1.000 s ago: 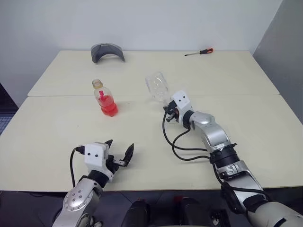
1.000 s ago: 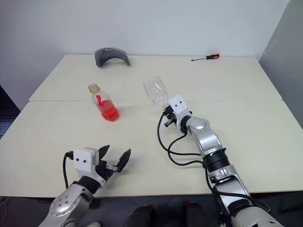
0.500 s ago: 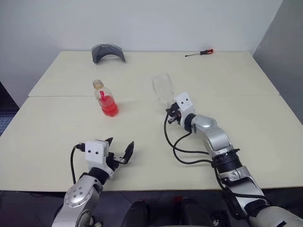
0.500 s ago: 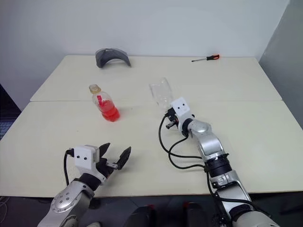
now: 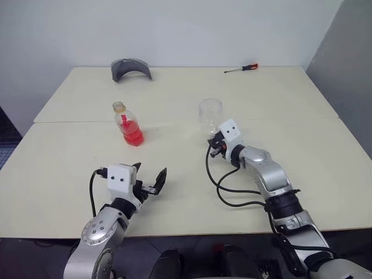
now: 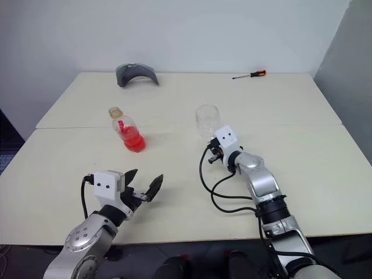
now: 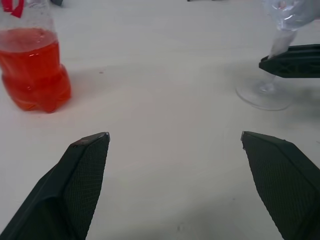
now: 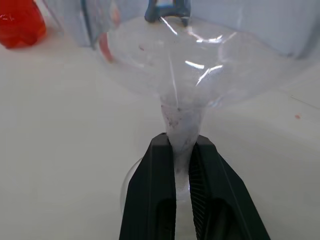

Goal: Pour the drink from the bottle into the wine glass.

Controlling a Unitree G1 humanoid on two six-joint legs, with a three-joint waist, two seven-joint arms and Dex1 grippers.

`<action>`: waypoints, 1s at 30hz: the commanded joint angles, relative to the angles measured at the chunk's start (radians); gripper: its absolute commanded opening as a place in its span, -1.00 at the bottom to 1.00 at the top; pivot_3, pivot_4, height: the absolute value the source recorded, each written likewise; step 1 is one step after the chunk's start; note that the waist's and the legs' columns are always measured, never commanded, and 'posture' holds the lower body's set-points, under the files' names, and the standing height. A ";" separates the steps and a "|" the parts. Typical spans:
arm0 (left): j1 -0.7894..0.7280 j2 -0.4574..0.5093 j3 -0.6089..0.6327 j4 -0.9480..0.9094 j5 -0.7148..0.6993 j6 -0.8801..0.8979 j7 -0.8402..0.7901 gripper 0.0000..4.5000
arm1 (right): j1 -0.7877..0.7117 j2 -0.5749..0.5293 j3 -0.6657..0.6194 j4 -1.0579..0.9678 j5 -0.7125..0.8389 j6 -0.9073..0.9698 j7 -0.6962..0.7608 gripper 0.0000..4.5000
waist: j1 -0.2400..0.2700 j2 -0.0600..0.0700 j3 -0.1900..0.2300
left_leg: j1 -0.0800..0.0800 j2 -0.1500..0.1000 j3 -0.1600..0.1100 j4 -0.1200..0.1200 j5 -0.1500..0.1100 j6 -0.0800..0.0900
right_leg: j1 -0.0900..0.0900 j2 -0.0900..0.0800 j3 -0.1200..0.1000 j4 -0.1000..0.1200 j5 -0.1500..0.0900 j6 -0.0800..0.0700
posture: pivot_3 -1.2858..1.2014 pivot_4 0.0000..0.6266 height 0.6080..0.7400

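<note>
1. Wine glass [image 6: 208,120]: clear, stemmed, rounded bowl, round foot; empty, upright mid-surface, stem clamped between the right gripper [image 8: 181,152] jaws.
2. Bottle [image 5: 129,124]: small clear plastic, uncapped, red label, lower half holding bright red-orange translucent drink [image 7: 33,67]; standing well left of the glass.
3. Left gripper [image 5: 149,181]: jaws wide apart, empty, near front edge.
4. Surface [image 5: 174,157]: pale cream; grey curved object [image 5: 131,67] and red-handled screwdriver [image 5: 242,68] at far edge; white wall behind.

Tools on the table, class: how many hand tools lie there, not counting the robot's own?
1. A red-handled screwdriver lies at the far right edge of the table, well beyond the wine glass. No others are visible.
</note>
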 commanded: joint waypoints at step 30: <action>0.009 0.040 0.040 -0.098 -0.047 0.064 0.008 1.00 | -0.316 0.172 -0.040 0.750 -0.104 -0.502 -0.133 0.09 | 0.004 0.002 0.003 | -0.002 -0.001 0.000 -0.001 0.000 0.000 | -0.002 -0.001 0.001 -0.001 0.000 0.000 | 0.03 -0.52 1.00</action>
